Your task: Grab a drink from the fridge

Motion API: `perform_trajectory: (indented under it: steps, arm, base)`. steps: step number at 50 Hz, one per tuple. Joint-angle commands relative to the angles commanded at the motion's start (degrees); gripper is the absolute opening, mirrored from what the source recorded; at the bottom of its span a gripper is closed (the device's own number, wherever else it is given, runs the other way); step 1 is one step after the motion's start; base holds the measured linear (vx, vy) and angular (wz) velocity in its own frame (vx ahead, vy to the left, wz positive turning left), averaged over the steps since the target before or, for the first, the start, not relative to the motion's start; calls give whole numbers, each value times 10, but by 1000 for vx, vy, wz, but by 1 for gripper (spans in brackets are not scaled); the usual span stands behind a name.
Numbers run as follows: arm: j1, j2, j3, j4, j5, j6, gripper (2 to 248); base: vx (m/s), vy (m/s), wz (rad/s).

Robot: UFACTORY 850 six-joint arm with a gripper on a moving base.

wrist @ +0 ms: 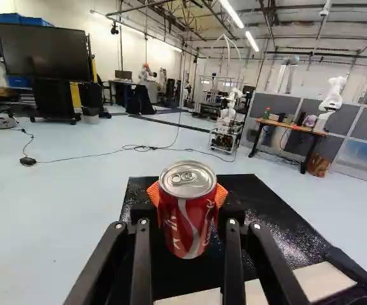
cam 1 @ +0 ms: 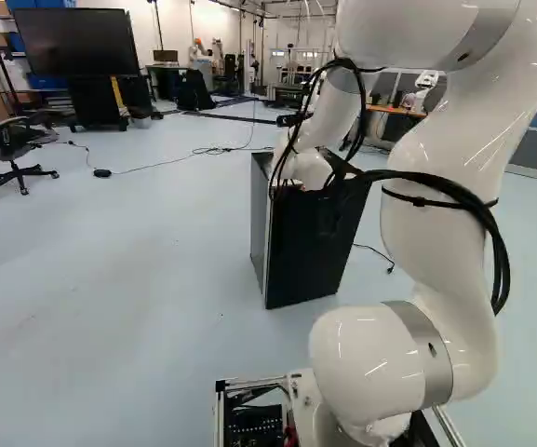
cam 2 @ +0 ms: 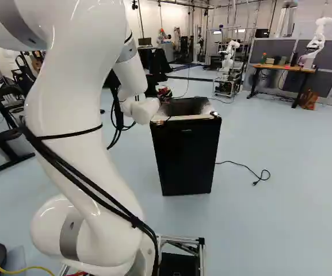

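In the right base view my gripper [cam 2: 164,96] is partly hidden past the white wrist, by the back edge of the black fridge [cam 2: 186,155], and a bit of red shows there. The wrist view shows the gripper [wrist: 187,206] shut on a red drink can [wrist: 186,219], an orange pad against each side. The can is upright, its silver lid facing up, with the fridge's dark top [wrist: 266,213] behind and below it. Whether the can touches that top I cannot tell. In the left base view the fridge [cam 1: 310,247] stands partly behind the arm, which hides the gripper.
A loose cable [cam 2: 243,165] lies on the floor beside the fridge. Farther off are a wooden desk [cam 2: 283,68], another robot [cam 2: 229,54] on a wheeled frame, a large screen [cam 1: 77,42] and an office chair [cam 1: 12,154].
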Motion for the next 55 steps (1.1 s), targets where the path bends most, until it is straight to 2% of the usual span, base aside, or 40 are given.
perform_trajectory:
  steps: [28,55]
  arm:
    - [1,39,46,-5,-11,10,98]
    - [4,115,138,-16,-34,29,98]
  base:
    - [0,0,0]
    - [0,0,0]
